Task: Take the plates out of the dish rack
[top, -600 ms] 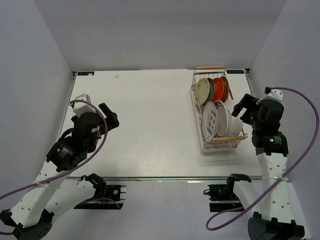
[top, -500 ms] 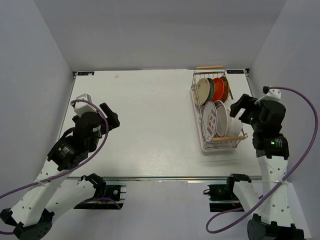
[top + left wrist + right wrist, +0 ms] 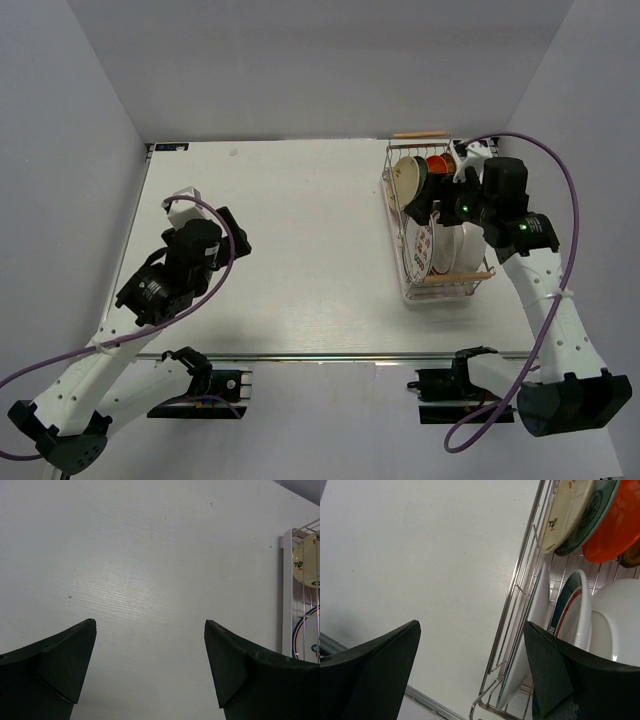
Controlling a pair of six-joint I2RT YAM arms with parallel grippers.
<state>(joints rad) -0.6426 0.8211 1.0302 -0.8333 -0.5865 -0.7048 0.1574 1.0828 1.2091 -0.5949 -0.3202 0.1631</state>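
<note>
While the right gripper [image 3: 471, 626] is hovering fully released over the dish rack [image 3: 455, 277], its left wire wall is standing between the two fingers, with the plates [image 3: 418, 250] racked on edge inside. Left gripper [image 3: 150, 625] is hanging released over the table [image 3: 300, 200], well left of the rack.

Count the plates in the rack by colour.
White plates: 3
Cream plate: 1
Teal plate: 1
Orange plate: 1
Brown plate, mostly cut off at the frame edge: 1
Total: 7
</note>
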